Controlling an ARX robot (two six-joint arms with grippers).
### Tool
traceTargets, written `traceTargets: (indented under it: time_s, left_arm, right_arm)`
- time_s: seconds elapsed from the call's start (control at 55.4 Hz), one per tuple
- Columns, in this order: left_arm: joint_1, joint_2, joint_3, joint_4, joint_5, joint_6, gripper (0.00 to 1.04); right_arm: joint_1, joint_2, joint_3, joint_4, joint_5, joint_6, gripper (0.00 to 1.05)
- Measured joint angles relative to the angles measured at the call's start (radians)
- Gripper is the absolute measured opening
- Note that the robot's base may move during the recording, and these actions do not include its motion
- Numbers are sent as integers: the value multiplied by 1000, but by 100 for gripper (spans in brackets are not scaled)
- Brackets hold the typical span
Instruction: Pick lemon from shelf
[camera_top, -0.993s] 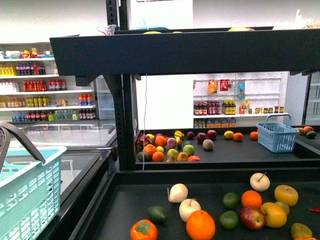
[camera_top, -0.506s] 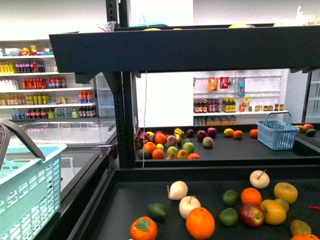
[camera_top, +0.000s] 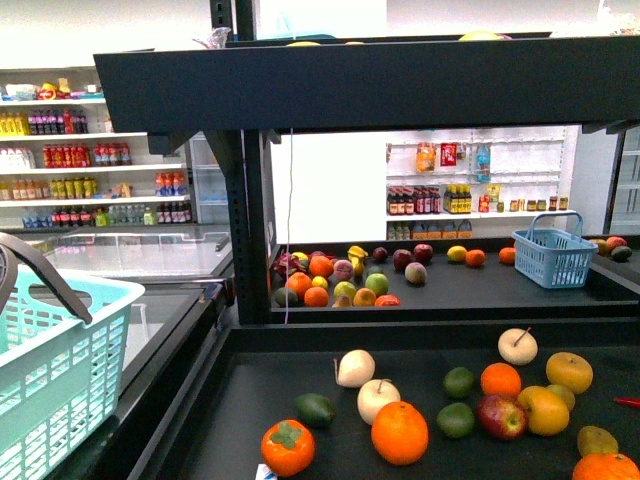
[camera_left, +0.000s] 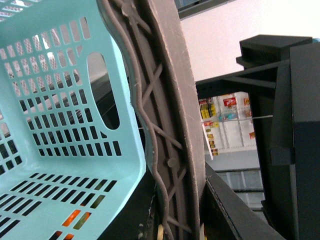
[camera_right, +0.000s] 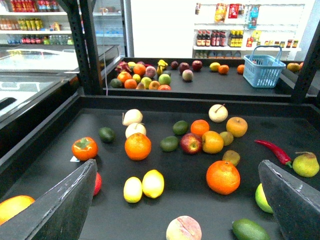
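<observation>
R gripper (camera_right: 176, 166) was spread wide, w/ nothing between its fingers (camera_right: 55, 210), hanging over the near black tray of the shelf (camera_right: 295, 127). The lemon (camera_right: 153, 183) lay on that tray toward the front, low in the R wrist view, approx. between the two finger tips. It was touching a second yellow fruit (camera_right: 133, 189) at its side. An orange (camera_right: 137, 146) sat just behind the pair, a bigger orange (camera_right: 223, 177) off to the other side, and a peach (camera_right: 183, 229) nearer the camera. A persimmon (camera_right: 84, 148) lay apart near the tray's side rim. The lemon didn't show in the front view. L wrist view was filled by a teal basket (camera_left: 60, 100) and its grey-brown handle (camera_left: 170, 125). L gripper was holding the basket by its handle.
</observation>
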Motion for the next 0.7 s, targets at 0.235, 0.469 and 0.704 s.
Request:
traceTargets:
  time_s: [0.235,0.469,0.704]
  left_arm:
    - [-3,-81,-29,-81,95,111,19]
    - [-55,-184,-36,-160,218,260,13]
    - [-159,-225,-42,-145,270,334,12]
  right_arm:
    - [0,0,0,0,0,0,97]
    - [0,0,0,0,0,0,97]
    - [0,0,0,0,0,0,97]
